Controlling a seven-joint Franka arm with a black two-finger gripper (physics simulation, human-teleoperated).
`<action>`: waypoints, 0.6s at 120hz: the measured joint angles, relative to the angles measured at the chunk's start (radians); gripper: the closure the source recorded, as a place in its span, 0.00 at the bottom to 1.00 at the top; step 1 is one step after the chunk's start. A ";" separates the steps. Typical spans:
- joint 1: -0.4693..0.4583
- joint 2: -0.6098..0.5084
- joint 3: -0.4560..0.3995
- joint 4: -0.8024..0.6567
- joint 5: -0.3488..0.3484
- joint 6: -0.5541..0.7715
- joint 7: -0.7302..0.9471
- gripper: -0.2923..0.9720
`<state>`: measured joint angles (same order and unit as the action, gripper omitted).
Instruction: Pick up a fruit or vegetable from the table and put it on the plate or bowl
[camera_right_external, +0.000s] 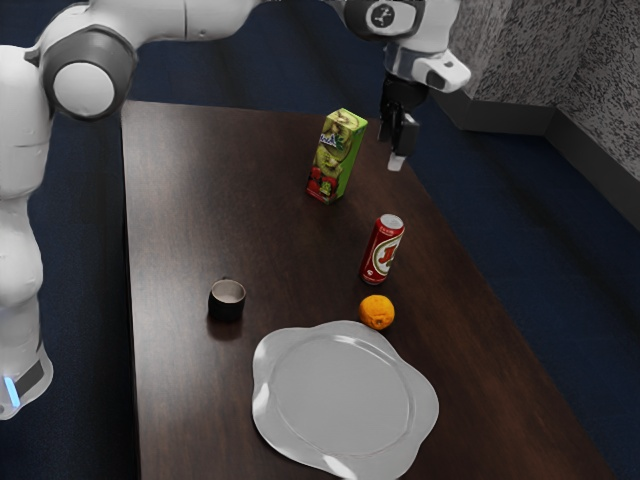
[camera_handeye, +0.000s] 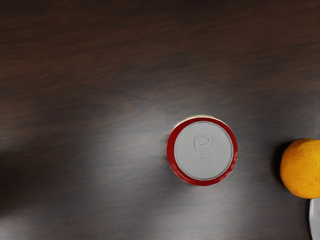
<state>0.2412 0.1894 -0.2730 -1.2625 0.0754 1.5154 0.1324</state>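
Gripper (camera_right_external: 399, 150) hangs in the air above the far part of the table (camera_right_external: 190, 210), on the exterior view's right of the juice carton (camera_right_external: 336, 156) & well above the tabletop. Fingers point down w/ a slim gap btw them: jaws apart, nothing held.

Orange (camera_right_external: 377, 312) sits on the table, untouched, well apart from the gripper. It's just beside the far rim of the plate (camera_right_external: 345, 405), not on it, & near the foot of the red can (camera_right_external: 382, 249), so it lies btw can & plate. Plate is pale grey w/ a wavy edge, at the near end of the table.

Can stands upright; carton stands upright too, farther back. Small dark cup (camera_right_external: 227, 299) stands on the exterior view's left of the plate, apart from the rest.

Wrist cam looks straight down: can (camera_handeye: 202, 150) seen from the top, silver lid w/ pull tab & red rim, on dark wood table (camera_handeye: 90, 90). Orange (camera_handeye: 301, 168) is near the can, not touching it, w/ a sliver of plate rim (camera_handeye: 315, 220) just beside the fruit
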 joint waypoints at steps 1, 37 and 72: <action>0.020 -0.001 -0.020 -0.004 0.000 0.003 0.000 0.25; -0.017 -0.054 0.057 -0.089 -0.010 0.062 0.002 0.25; 1.038 -0.730 -0.795 -0.419 -0.301 0.106 0.011 0.25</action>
<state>1.2791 -0.5402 -1.0678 -1.6816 -0.2255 1.6216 0.1437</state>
